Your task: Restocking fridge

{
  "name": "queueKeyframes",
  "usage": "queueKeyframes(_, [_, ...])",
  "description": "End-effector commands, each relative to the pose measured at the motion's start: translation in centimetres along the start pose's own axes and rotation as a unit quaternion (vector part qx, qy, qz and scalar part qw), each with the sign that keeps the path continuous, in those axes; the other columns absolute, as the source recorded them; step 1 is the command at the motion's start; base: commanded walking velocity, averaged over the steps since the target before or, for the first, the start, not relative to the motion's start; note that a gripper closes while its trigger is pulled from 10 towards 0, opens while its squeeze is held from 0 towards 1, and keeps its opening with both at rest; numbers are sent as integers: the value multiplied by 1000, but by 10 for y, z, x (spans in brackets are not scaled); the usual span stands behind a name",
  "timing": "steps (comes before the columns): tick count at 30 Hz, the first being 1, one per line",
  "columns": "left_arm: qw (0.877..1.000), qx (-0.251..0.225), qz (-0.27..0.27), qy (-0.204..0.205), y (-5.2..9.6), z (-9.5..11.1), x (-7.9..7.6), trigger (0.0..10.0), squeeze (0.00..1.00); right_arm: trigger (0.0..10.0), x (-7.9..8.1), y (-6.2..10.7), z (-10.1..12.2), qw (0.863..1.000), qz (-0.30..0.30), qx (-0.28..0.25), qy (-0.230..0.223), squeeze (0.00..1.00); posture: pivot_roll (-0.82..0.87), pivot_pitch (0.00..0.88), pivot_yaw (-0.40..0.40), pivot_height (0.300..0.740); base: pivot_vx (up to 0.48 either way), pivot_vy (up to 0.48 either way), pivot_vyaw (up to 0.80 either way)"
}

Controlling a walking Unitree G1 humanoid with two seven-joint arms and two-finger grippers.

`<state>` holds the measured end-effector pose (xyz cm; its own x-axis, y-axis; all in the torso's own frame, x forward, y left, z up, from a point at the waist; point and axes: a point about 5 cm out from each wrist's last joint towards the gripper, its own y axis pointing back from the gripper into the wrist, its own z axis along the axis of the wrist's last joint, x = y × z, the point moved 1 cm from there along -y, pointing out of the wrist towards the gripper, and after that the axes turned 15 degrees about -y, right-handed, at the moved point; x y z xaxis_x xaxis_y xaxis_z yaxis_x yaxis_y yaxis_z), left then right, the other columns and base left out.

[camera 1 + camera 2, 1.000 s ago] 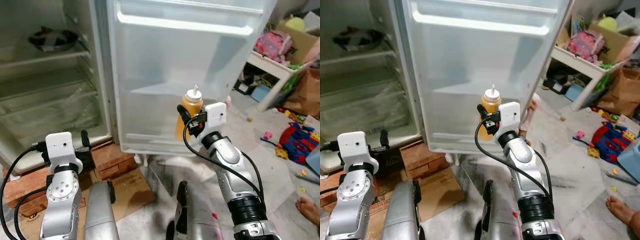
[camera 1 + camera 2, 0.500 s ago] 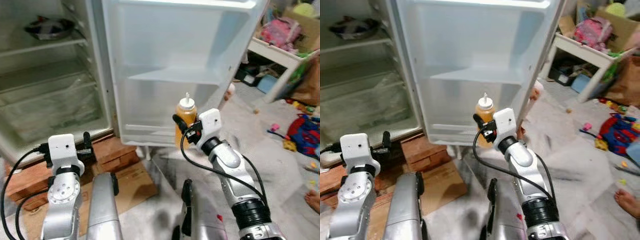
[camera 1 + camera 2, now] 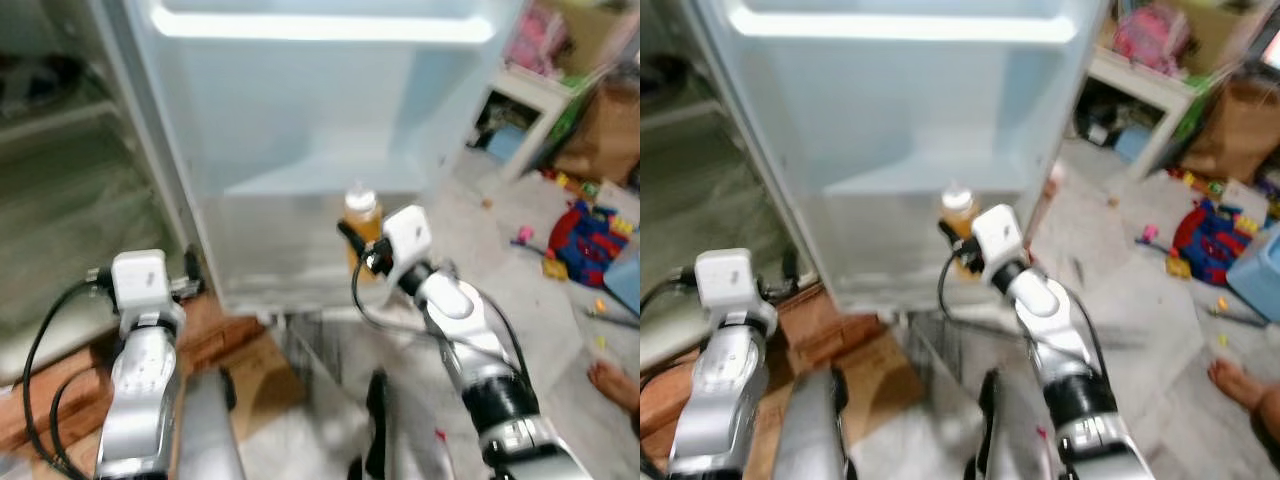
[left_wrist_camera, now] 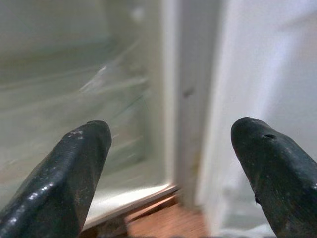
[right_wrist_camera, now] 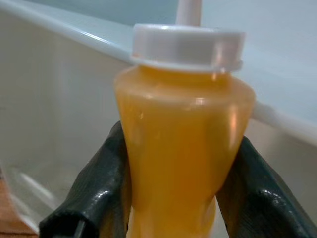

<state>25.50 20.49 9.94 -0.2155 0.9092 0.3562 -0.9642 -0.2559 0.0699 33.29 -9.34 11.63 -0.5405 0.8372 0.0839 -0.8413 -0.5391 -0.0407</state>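
Right in front of the open fridge door (image 3: 300, 110), the right gripper (image 3: 358, 243) squeezes the yellow sauce bottle (image 5: 181, 163) upright, just short of the door shelf (image 3: 300, 185), while the left gripper (image 4: 171, 163) hangs wide open and empty.

A lived-in home, this. An open fridge (image 3: 300, 150) stands ahead, toys (image 3: 585, 235) are strewn over the floor, a person's bare foot (image 3: 615, 385) nearby.

Glossy orange plastic bottle (image 5: 181, 163); smooth white fridge door (image 3: 300, 110).
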Motion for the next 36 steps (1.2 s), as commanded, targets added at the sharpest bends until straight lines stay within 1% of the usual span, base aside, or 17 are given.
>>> queueKeyframes(1, [1000, 10, -1, 1, 3, -2, -1, 10000, 0, 10000, -8, -2, -1, 1000, -8, 4, 11, 0, 96, 74, -97, 502, 0, 0, 0])
queueKeyframes(9, [1000, 22, 17, -5, 8, -6, 5, 10000, 0, 10000, -11, -6, -6, 1000, -4, 16, 19, 0, 108, 81, -104, 502, 0, 0, 0])
queueKeyframes(10, [999, 23, 20, -8, 9, -6, 5, 10000, 0, 10000, -10, -6, -9, 1000, -4, 17, 18, 0, 113, 83, -104, 492, 0, 0, 0])
queueKeyframes(15, [999, 25, 21, -12, 13, -5, 6, 10000, 0, 10000, -7, -7, -14, 1000, 0, 21, 15, 0, 131, 95, -107, 472, 0, 0, 0])
queueKeyframes(17, [999, 18, 12, -32, 19, -4, 5, 10000, 0, 10000, -3, -10, -17, 1000, 7, 22, 19, 0, 150, 109, -113, 472, 0, 0, 0])
queueKeyframes(20, [998, 0, -18, -58, 30, 2, 1, 10000, 0, 10000, 4, -16, -17, 999, 23, 22, 36, 0, 166, 122, -117, 472, 0, 0, 0])
queueKeyframes(22, [997, -5, -36, -66, 39, 3, -1, 10000, 0, 10000, 6, -20, -15, 998, 26, 20, 50, 0, 182, 135, -118, 472, 0, 0, 0])
queueKeyframes(24, [997, 9, -39, -66, 48, -1, 2, 10000, 0, 10000, 3, -26, -13, 998, 15, 24, 63, 0, 190, 141, -120, 472, 0, 0, 0])
queueKeyframes(25, [997, 26, -35, -65, 56, -6, 8, 10000, 0, 10000, 0, -31, -8, 997, 4, 23, 72, 0, 211, 154, -122, 472, 0, 0, 0])
queueKeyframes(26, [997, 36, -31, -68, 60, -10, 13, 10000, 0, 10000, -2, -33, -5, 997, -5, 21, 78, 0, 224, 162, -122, 472, 0, 0, 0])
queueKeyframes(27, [996, 43, -27, -70, 63, -12, 16, 10000, 0, 10000, -4, -35, -3, 996, -12, 20, 82, 0, 224, 162, -122, 472, 0, 0, 0])
queueKeyframes(28, [996, 43, -27, -70, 63, -12, 16, 10000, 0, 10000, -4, -35, -3, 996, -12, 20, 82, 0, 224, 162, -122, 472, 0, 0, 0])
queueKeyframes(29, [995, 67, -15, -67, 69, -20, 23, 10000, 0, 10000, -8, -40, 3, 995, -38, 12, 93, 0, 242, 169, -120, 472, 0, 0, 0])
queueKeyframes(31, [995, 81, -6, -61, 72, -23, 28, 10000, 0, 10000, -10, -44, 9, 993, -56, 1, 105, 0, 253, 172, -119, 472, 0, 0, 0])
queueKeyframes(33, [995, 79, -5, -67, 75, -20, 31, 10000, 0, 10000, -11, -50, 17, 991, -74, -10, 112, 0, 274, 176, -121, 472, 0, 0, 0])
queueKeyframes(36, [995, 76, -12, -70, 77, -17, 29, 10000, 0, 10000, -11, -53, 19, 989, -87, -7, 122, 0, 278, 180, -121, 472, 0, 0, 0])
